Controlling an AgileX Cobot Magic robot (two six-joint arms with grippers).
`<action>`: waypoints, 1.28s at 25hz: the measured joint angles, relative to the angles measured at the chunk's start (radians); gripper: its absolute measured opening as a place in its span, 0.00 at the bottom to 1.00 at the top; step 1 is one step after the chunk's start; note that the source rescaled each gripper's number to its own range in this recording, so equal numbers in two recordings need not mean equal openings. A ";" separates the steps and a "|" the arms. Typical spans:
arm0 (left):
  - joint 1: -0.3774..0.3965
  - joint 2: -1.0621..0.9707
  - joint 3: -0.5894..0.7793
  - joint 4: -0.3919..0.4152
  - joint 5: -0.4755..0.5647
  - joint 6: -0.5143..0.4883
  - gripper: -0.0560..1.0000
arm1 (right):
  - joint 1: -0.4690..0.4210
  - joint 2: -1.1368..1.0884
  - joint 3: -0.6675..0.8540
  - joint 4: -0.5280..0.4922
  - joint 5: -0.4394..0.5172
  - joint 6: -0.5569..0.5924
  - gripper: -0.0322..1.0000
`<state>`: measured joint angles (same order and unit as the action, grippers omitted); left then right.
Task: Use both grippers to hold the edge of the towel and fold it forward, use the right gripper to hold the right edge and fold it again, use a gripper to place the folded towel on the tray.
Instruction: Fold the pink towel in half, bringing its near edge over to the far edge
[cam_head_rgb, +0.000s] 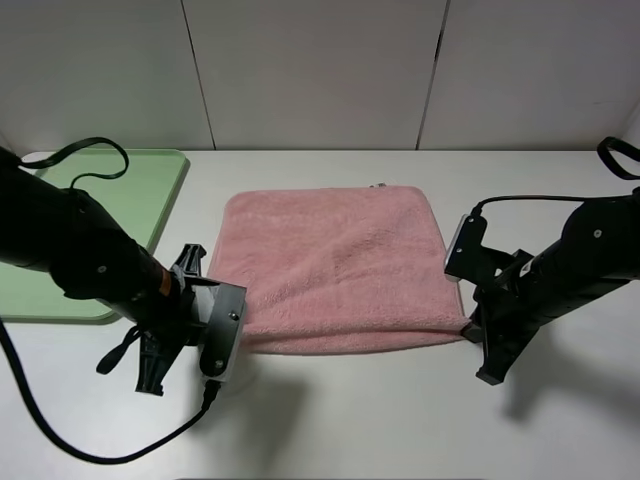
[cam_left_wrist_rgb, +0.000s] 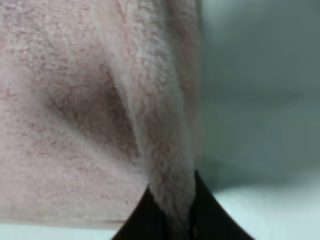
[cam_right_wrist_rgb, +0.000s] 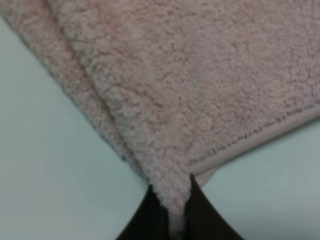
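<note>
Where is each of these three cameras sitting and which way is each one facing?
Exterior high: high above the near edge of the table, looking down toward the wall at the pink towel and green tray; both black arms show, left tool and right tool clamping the towel's near corners.
Left wrist: on the left arm, looking along its tool at the pinched towel fold; only black fingertips show.
Right wrist: likewise on the right arm; fingertips and the hem show.
Shared: every view sees a clamped towel corner.

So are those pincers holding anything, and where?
Yes: the left pincer and the right pincer each pinch the towel at a corner of its near edge.
</note>
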<state>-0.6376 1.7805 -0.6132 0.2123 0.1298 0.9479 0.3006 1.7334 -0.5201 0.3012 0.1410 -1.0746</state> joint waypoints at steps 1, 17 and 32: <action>0.000 -0.015 0.000 0.000 0.010 0.000 0.06 | 0.004 0.000 0.000 0.000 0.000 0.010 0.03; 0.000 -0.187 0.006 0.021 0.226 -0.065 0.06 | 0.107 -0.191 0.003 -0.006 0.103 0.147 0.03; -0.041 -0.412 0.006 0.088 0.372 -0.142 0.06 | 0.115 -0.440 0.003 -0.113 0.266 0.332 0.03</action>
<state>-0.6785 1.3682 -0.6070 0.3006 0.5020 0.8061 0.4154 1.2933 -0.5172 0.1884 0.4066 -0.7429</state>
